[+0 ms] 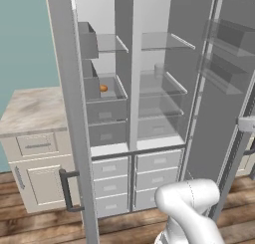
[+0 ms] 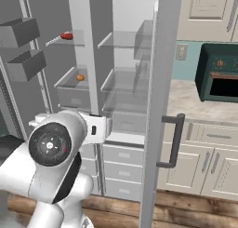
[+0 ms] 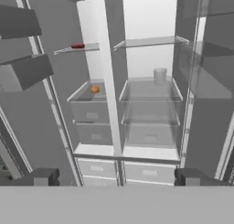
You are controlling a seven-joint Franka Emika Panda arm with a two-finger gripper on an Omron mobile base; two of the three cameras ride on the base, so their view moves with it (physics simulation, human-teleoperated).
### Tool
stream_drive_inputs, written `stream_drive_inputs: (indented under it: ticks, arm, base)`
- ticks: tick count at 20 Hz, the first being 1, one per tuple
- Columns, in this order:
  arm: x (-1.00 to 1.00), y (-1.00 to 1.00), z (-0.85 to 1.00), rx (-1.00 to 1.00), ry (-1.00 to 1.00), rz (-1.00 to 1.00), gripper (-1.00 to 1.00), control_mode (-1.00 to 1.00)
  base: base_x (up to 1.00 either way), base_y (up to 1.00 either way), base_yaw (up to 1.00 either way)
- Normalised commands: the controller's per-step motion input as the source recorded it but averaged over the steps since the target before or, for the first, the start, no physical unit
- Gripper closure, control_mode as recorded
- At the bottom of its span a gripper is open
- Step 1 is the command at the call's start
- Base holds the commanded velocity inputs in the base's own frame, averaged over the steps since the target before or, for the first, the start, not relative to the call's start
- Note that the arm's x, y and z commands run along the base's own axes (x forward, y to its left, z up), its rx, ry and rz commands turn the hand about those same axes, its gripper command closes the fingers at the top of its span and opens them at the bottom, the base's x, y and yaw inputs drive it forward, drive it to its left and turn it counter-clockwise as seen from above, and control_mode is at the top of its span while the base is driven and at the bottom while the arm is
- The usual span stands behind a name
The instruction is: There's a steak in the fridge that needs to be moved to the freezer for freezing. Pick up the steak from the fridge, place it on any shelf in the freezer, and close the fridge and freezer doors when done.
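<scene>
Steak, small flat lumpy slab of raw red meat (image 2: 66,36): in the right base view it is noted lying flat on the upper clear glass shelf (image 2: 74,42) of the left compartment of the tall grey side-by-side appliance (image 2: 95,59), set back from the shelf's front edge. A small round orange item (image 2: 80,77) is seen one shelf below and is not to be mistaken for it. Both tall grey doors (image 2: 160,106) are found swung open.

Hand view: the steak (image 3: 77,46) is seen edge-on, upper left, well apart from the two-finger gripper (image 3: 116,178). Jaws are held at wide spread, nothing between them.

Left base view: the white arm (image 1: 191,203) is seen low, well short of the shelves. The orange item (image 1: 103,88) sits in a mid-level tray of the left compartment. The right compartment (image 1: 162,78) offers several bare glass shelves.

Handling, est.: light, soft, prob. limp and somewhat slick; sag is expected if it is taken by one end. A grip across the short width at mid-slab is recommended, approx. level w/ the shelf. Moderate squeeze is advised, as the thin profile on glass leaves little to get under. Risk: it could be pushed rearward rather than gripped.
</scene>
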Motion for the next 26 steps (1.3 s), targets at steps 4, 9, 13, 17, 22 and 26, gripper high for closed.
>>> stream_drive_inputs:
  ticks: [4,9,13,17,22,26]
  arm:
    - [-0.43,-1.00,-0.12,0.10,-0.16,0.10,-1.00,-1.00]
    - [0.00,-0.77,-0.54,0.05,-0.16,0.19,-1.00,-1.00]
    - [0.01,-0.64,-0.66,0.05,-0.26,0.25,-1.00,-1.00]
    - [0.16,-0.57,-0.54,0.09,-0.25,0.28,-1.00,-1.00]
    - [0.51,-0.51,-0.29,0.12,-0.08,0.28,-1.00,-1.00]
    - [0.50,-0.43,-0.18,0.14,0.00,0.30,-1.00,-1.00]
  base:
    - [0.00,0.00,0.00]
    - [0.00,0.00,0.00]
    - [0.00,0.00,0.00]
    - [0.00,0.00,0.00]
    - [0.00,0.00,0.00]
    - [0.00,0.00,0.00]
